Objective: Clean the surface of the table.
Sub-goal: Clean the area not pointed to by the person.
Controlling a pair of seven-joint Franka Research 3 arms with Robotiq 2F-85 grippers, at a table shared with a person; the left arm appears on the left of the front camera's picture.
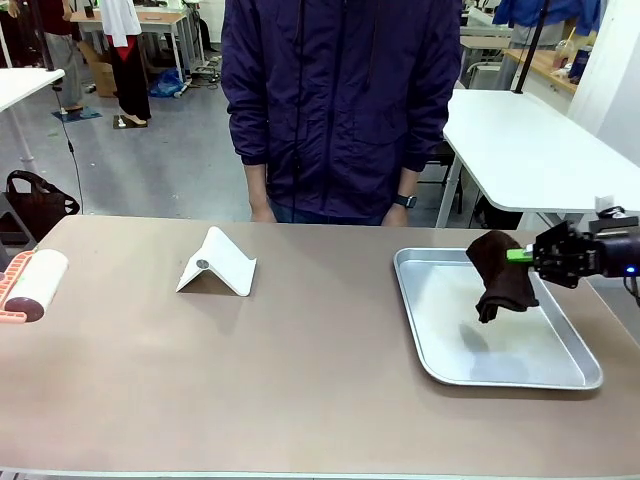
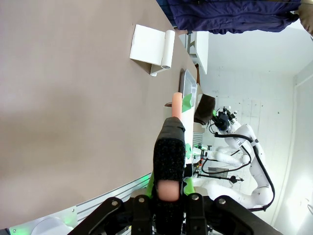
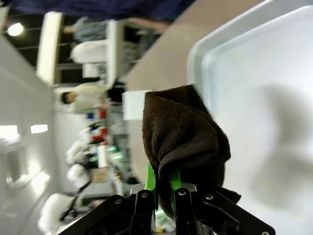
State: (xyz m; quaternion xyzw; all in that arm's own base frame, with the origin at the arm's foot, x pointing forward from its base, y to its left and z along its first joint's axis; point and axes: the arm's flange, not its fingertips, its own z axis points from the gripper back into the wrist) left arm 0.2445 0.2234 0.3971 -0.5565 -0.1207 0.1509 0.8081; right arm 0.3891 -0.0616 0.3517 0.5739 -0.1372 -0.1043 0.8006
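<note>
The brownish-tan table (image 1: 320,390) spans the front view. My right gripper (image 1: 522,256) is shut on a dark brown cloth (image 1: 500,278), which hangs just above a silver tray (image 1: 590,372) at the table's right. In the right wrist view the cloth (image 3: 181,132) bunches over the green pads of my right gripper (image 3: 164,182), above the tray (image 3: 264,73). My left gripper (image 2: 171,134) is shut on a salmon-pink handle (image 2: 176,105) and points along the table (image 2: 73,98). A white roller with a salmon frame (image 1: 32,283) is held up by my left gripper at the front view's left edge.
A folded white card stand (image 1: 218,262) sits left of the middle; it also appears in the left wrist view (image 2: 146,46). A person in a dark blue jacket (image 1: 335,100) stands at the far edge. White-topped tables (image 1: 530,150) stand behind.
</note>
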